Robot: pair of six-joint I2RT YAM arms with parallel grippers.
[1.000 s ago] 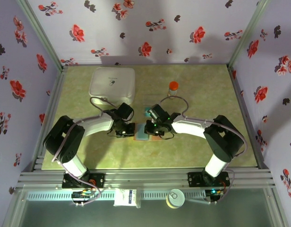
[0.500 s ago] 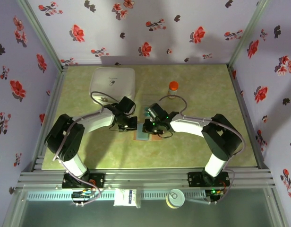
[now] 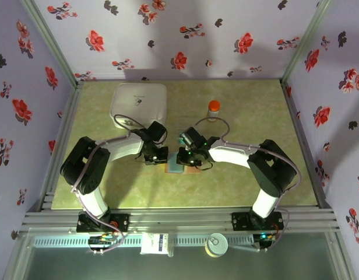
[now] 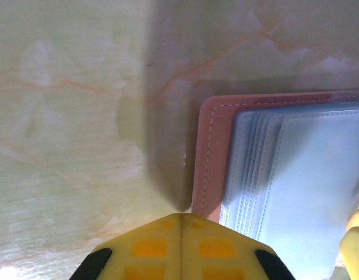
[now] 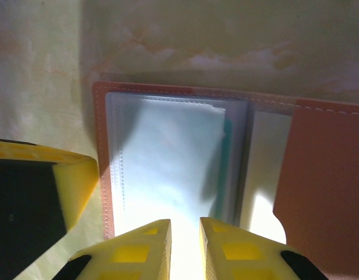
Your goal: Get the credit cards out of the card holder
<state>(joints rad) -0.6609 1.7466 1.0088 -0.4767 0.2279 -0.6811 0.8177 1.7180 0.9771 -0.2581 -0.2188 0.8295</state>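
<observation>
Near ledge: a white packet and a round can lie on the metal rail in front of the arm bases.
Left gripper: reaches in from the left at mid-worktop. Its yellow fingers are clenched, pad pressed flat against pad. The tips sit over bare surface just beside the card holder's left edge.
Right gripper: comes in from the right, facing the left one. Its fingers stand released by a narrow gap, and the bright pocket below shows through it. They hang over the middle of the pale pockets.
Card holder: lies open and flat on the green marbled worktop, between the two sets of fingers. It has a tan-brown cover with stitched edges and pale blue-grey sleeves fanned inside.
Credit card: shows as a teal edge along the right side of the top sleeve, tucked inside the holder.
Farther back, left: a white square box, well apart from the holder.
Farther back, right: an orange-capped bottle stands upright.
Surround: lilac walls printed with red flowers.
</observation>
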